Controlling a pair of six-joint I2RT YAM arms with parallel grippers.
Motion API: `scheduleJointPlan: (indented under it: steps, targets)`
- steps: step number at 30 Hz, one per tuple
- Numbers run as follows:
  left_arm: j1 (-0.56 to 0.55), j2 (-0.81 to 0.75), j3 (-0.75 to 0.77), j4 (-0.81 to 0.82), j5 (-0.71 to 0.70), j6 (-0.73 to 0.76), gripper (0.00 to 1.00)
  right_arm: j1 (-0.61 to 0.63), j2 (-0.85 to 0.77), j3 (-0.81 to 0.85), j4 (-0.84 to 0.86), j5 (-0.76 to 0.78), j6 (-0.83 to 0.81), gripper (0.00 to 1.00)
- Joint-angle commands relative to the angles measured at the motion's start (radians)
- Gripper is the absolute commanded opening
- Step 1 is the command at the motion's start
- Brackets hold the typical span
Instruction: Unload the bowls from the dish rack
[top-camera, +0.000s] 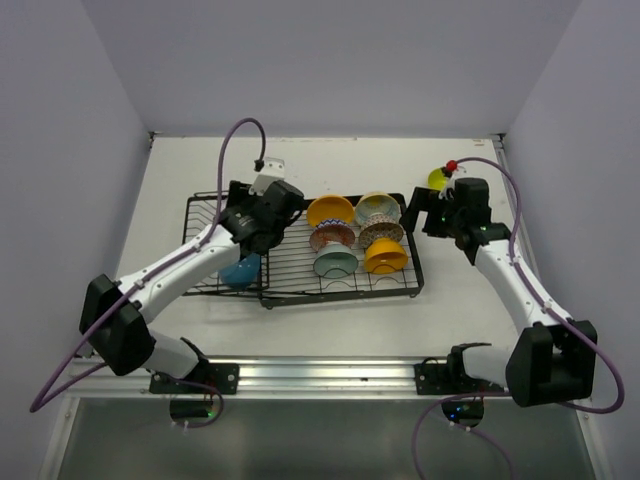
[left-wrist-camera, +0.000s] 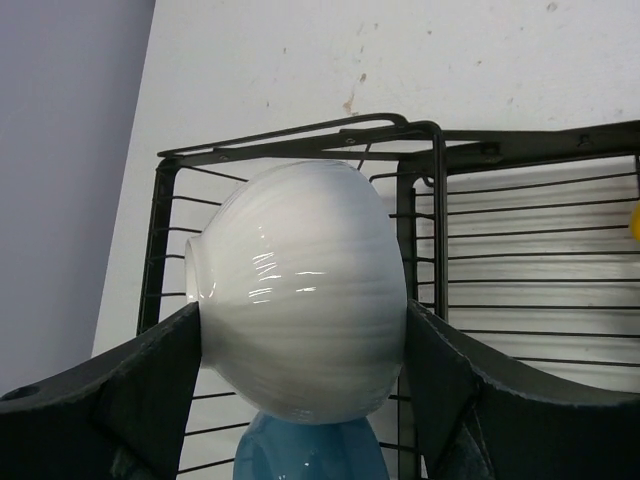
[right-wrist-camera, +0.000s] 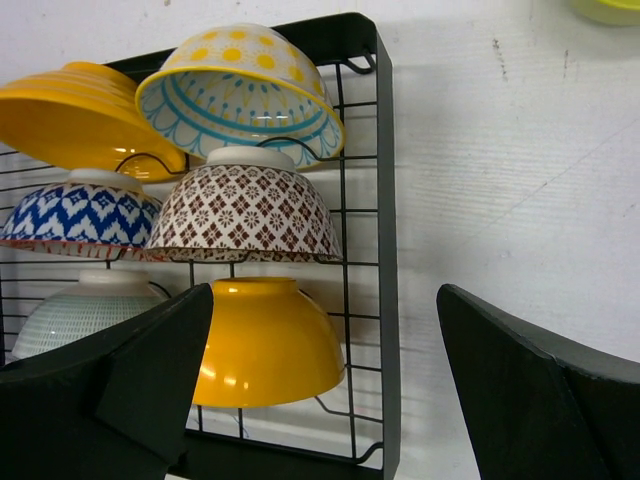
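Note:
My left gripper (left-wrist-camera: 300, 312) is shut on a white bowl (left-wrist-camera: 295, 250), held on its side over the left section of the black dish rack (left-wrist-camera: 520, 260). A blue bowl (left-wrist-camera: 305, 455) sits right under it, also in the top view (top-camera: 240, 270). The rack's right section (top-camera: 290, 278) holds an orange-yellow bowl (top-camera: 330, 211), a light blue patterned bowl (top-camera: 377, 208), a red-brown patterned bowl (top-camera: 381, 233), a blue patterned bowl (top-camera: 332, 236), a pale teal bowl (top-camera: 336, 263) and a yellow bowl (right-wrist-camera: 265, 345). My right gripper (right-wrist-camera: 325, 300) is open and empty, over the rack's right edge (right-wrist-camera: 385, 250).
A yellow-green bowl (top-camera: 438, 178) stands on the white table (top-camera: 340, 160) to the right of the rack, behind my right gripper (top-camera: 425, 215). Grey walls close the table on the left, back and right.

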Motion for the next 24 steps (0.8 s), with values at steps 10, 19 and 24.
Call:
scheduleJointPlan:
  steps: [10, 19, 24]
  targets:
    - [0.204, -0.262, -0.016, 0.173, 0.302, 0.001, 0.08, 0.0, -0.114, -0.013, 0.073, -0.096, 0.0, 0.98]
    - [0.277, -0.359, -0.05, 0.21, 0.492, -0.057, 0.1, 0.058, -0.12, 0.001, 0.097, -0.17, 0.034, 0.97]
    - [0.313, -0.422, -0.099, 0.288, 0.624, -0.093, 0.12, 0.151, -0.113, -0.002, 0.197, -0.28, 0.119, 0.95]
